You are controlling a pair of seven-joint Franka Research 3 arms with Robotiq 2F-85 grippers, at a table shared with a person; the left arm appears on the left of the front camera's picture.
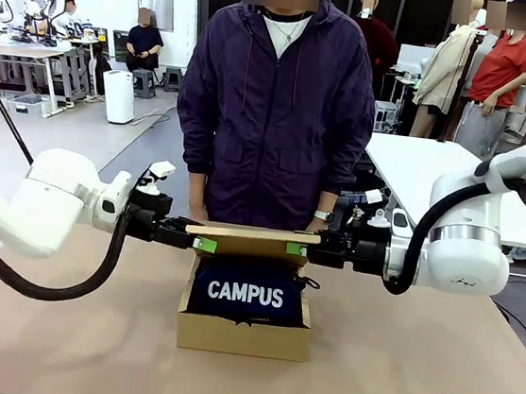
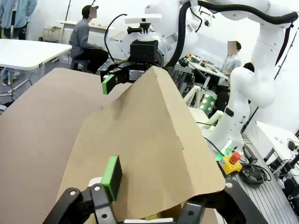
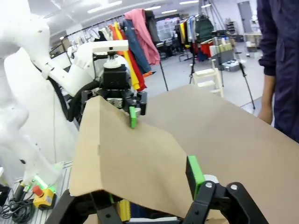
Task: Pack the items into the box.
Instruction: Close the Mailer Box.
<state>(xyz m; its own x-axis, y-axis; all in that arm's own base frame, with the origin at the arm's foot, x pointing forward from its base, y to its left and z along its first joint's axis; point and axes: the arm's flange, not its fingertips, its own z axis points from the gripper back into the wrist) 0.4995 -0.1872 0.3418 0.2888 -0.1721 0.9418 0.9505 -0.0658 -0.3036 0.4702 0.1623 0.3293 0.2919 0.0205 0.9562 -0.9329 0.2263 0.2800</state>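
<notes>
Two arms meet over one box [image 1: 242, 333] at the middle of the brown desk [image 1: 433, 369]; the left gripper [image 1: 199, 242] reaches the left end of the box's single raised flap [image 1: 253, 241], its fingers [image 2: 111, 171] astride that edge, one green pad above the card, and whether they pinch it I cannot tell; inside the box one navy pouch [image 1: 246, 294] lettered "CAMPUS" stands up, facing near; the right gripper [image 1: 301, 250] meets the flap's right end the same way, fingers [image 3: 195, 174] astride, grip unclear; one person [image 1: 277, 94] stands just beyond the box at the far side.
</notes>
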